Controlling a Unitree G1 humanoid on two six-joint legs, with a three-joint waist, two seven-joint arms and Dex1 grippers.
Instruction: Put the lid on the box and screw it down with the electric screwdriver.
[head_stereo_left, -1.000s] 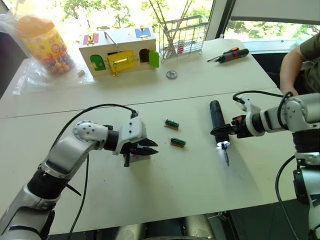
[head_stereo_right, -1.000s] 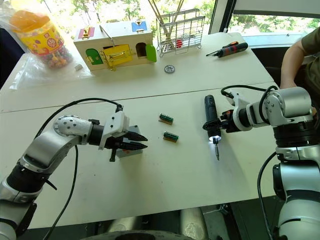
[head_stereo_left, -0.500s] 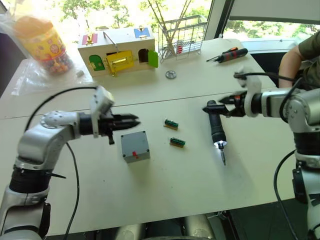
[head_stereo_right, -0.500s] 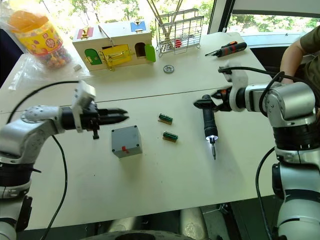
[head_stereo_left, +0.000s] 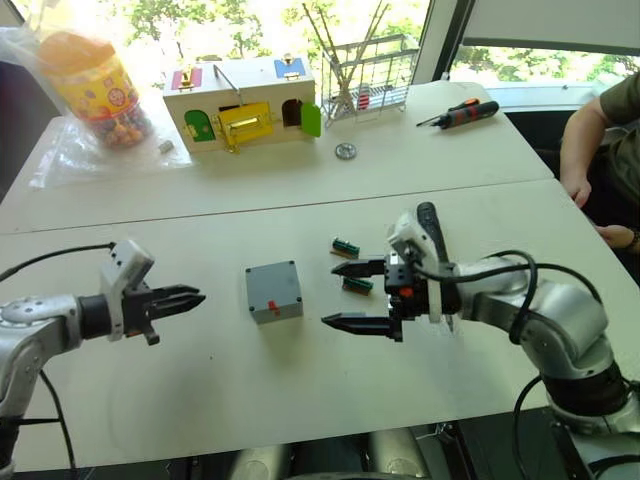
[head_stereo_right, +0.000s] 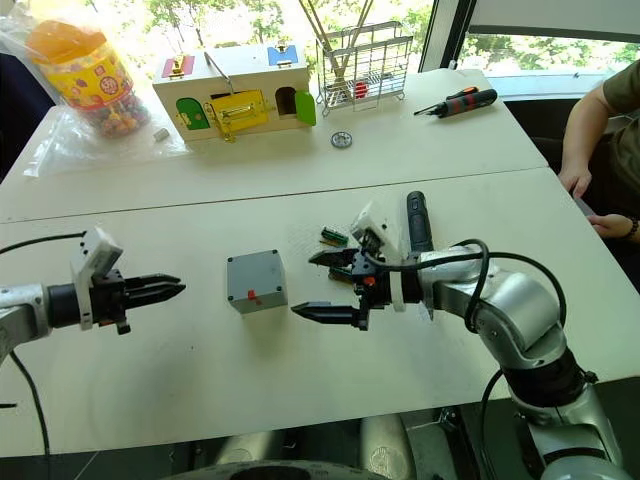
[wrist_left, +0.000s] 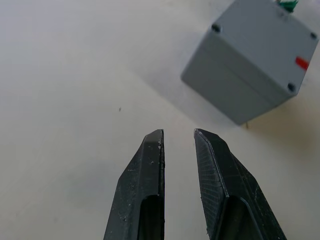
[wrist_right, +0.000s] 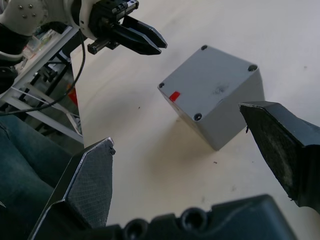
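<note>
The grey box (head_stereo_left: 277, 310) stands mid-table with the lid (head_stereo_left: 272, 284) seated flat on it; a red mark shows on top. My left gripper (head_stereo_left: 190, 297) hovers to the box's left, apart from it, fingers nearly together with nothing between them. My right gripper (head_stereo_left: 345, 296) is wide open just right of the box, one finger on the far side and one on the near side, empty. The black electric screwdriver (head_stereo_left: 430, 222) lies on the table behind my right forearm.
Two small green pieces (head_stereo_left: 345, 246) (head_stereo_left: 355, 285) lie by my right gripper. At the back stand a toy house (head_stereo_left: 240, 105), a wire rack (head_stereo_left: 365, 70), a candy jar (head_stereo_left: 95, 85), a metal disc (head_stereo_left: 345, 151) and an orange-and-black screwdriver (head_stereo_left: 460, 112). A person's arm (head_stereo_left: 585, 140) rests at the right edge.
My right gripper let go of the electric screwdriver, which now lies on the table, and swung left to the box, open. My left gripper drew back leftward from the box.
</note>
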